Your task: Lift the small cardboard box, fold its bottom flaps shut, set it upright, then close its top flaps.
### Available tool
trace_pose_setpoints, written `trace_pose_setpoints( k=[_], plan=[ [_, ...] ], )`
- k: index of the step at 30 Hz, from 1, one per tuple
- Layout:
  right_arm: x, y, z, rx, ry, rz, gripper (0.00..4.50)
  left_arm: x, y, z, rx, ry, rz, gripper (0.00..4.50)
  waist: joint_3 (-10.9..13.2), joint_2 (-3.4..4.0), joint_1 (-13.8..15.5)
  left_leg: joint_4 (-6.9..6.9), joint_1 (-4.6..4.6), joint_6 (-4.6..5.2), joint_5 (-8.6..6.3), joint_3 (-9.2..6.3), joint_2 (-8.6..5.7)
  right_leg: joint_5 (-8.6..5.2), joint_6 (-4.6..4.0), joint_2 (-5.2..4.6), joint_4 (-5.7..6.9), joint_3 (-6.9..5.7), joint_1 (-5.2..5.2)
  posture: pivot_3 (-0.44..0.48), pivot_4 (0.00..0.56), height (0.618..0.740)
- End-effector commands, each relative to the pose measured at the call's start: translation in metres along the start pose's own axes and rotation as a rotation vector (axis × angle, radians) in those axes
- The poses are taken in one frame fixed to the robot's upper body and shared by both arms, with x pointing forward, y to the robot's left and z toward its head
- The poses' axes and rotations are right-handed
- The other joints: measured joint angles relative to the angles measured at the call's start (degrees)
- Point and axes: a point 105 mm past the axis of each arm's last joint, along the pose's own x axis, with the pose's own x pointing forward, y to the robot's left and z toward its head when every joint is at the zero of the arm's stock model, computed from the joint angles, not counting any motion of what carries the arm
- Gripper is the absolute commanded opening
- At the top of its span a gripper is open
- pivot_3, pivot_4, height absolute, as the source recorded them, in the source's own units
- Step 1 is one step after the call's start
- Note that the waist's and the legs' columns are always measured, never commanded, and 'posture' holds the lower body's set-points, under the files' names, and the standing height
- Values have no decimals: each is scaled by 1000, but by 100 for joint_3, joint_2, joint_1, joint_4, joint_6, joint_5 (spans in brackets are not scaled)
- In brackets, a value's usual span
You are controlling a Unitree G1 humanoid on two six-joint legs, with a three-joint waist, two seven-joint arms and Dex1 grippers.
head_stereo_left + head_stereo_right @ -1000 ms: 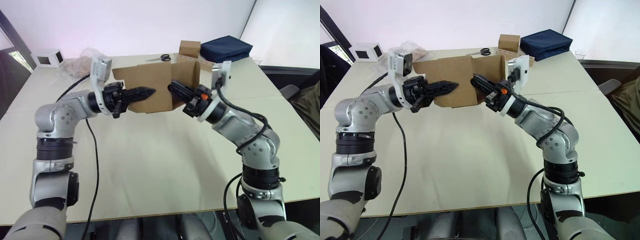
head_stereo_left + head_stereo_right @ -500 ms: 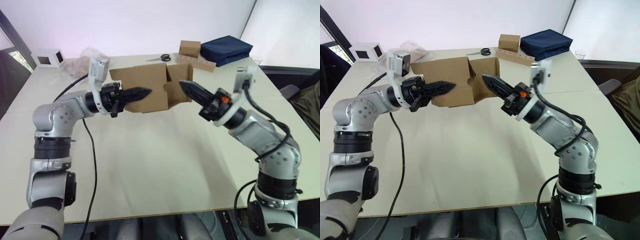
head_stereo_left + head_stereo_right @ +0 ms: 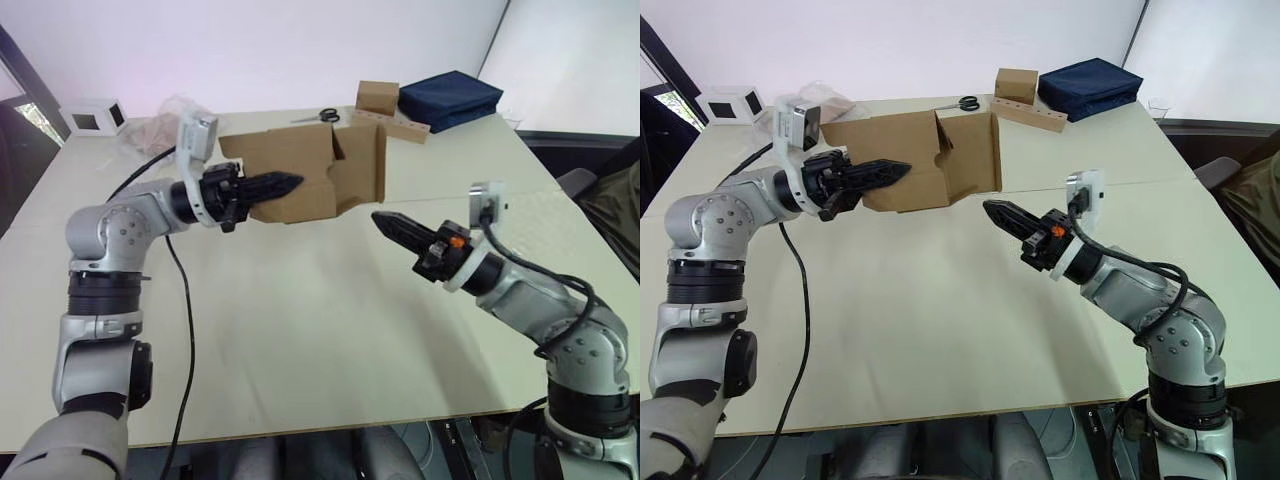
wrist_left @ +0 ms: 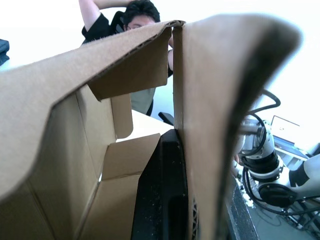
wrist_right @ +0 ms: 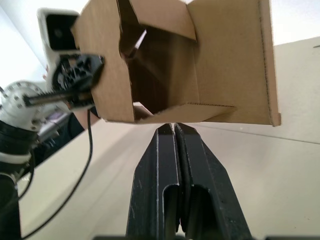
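Observation:
The small cardboard box (image 3: 300, 182) lies on its side low over the far middle of the table, its open end facing my right arm. One wide flap (image 3: 366, 172) stands out at that end, and smaller flaps (image 5: 165, 22) are folded partly inward. My left gripper (image 3: 293, 183) is shut on the box's side wall, with one black finger (image 4: 165, 200) inside the box. My right gripper (image 3: 381, 220) is shut on nothing and points at the open end from a short way in front, apart from the cardboard. Its fingers (image 5: 174, 150) are pressed together.
At the table's back stand a smaller brown cube (image 3: 378, 96) on a holed cardboard strip, a dark blue bag (image 3: 450, 97), scissors (image 3: 318, 117), crumpled plastic (image 3: 160, 125) and a white box (image 3: 95, 116). A person (image 4: 135, 20) is seen past the box in the left wrist view.
My right gripper has pulled out of the box's open end and moved back and down toward the right. The wide flap swung open. The left gripper keeps its hold on the box.

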Motion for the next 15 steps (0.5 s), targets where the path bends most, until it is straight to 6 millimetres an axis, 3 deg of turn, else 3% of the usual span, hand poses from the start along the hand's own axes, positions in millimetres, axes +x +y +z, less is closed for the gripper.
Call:
trace_pose_setpoints(
  k=[1, 15],
  plan=[
    [7, 7, 9, -55, -42, 31, 33, 6, -14, 14, 66, -5, -63, 0, 0, 0, 9, 0, 0, 0, 0, 0, 0, 0, 0, 0, 0, 0, 0, 0, 150, 740],
    [25, 22, 19, -74, -85, 109, 33, 11, -20, 9, 62, 14, -91, 0, 0, 0, 8, 0, 0, -5, 2, -1, 0, 0, 0, -1, 1, 0, 0, 0, 150, 740]
  ],
)
